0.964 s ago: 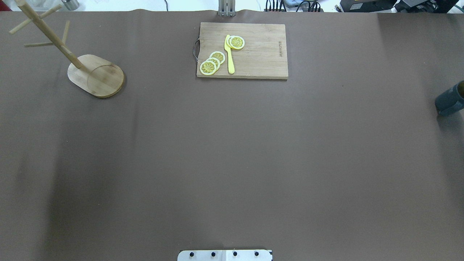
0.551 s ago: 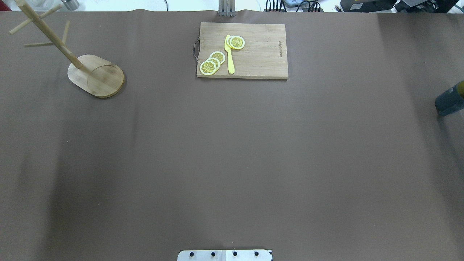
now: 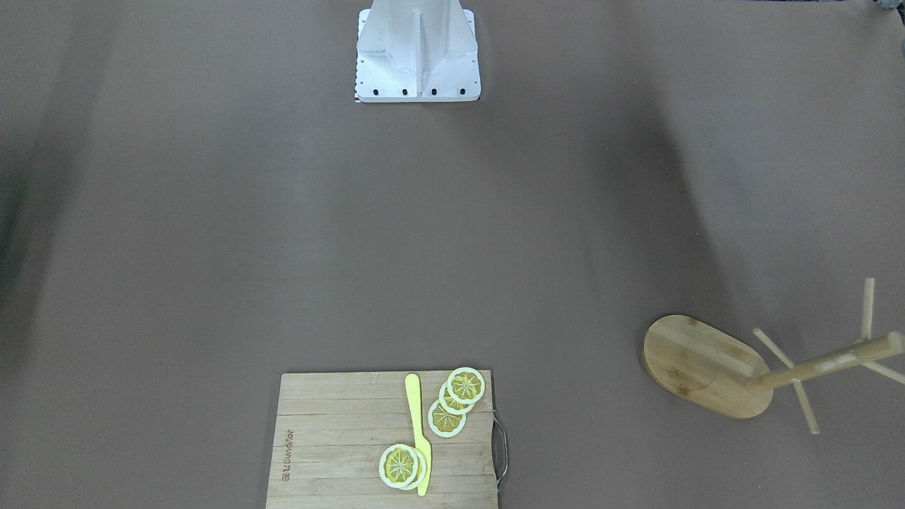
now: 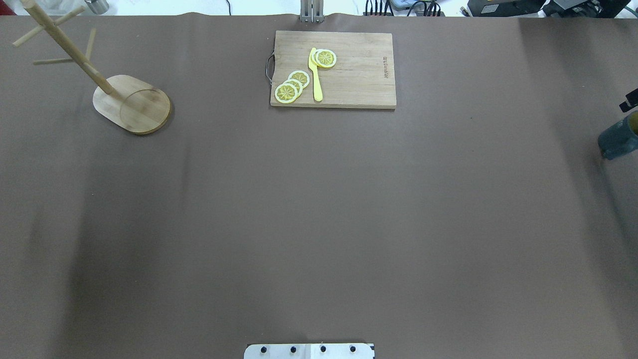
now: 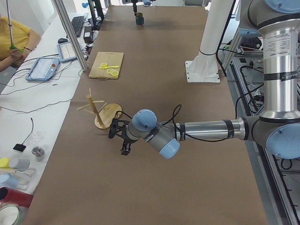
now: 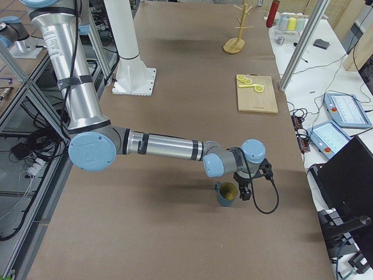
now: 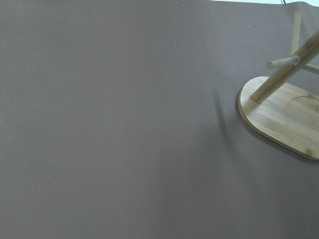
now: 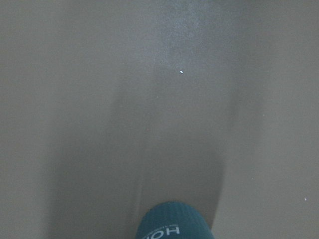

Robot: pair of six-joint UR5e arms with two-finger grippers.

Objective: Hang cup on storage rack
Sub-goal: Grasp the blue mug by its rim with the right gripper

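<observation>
Standing upright at the overhead view's 3 o'clock edge, the cup (image 4: 617, 142) is right at the right gripper (image 6: 244, 192), clearly the nearer one. The storage rack (image 4: 132, 103) stands at 10 o'clock near the left gripper (image 5: 123, 143). I cannot tell how wide either is.

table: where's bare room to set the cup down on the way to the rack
Widest bare patch: the brown cloth between the robot's base plate and the cutting board. Also free: the strip between the board and the storage rack, and the one between the board and the cup. Crowded only at the board's handle end, with lemon slices and a knife.
</observation>
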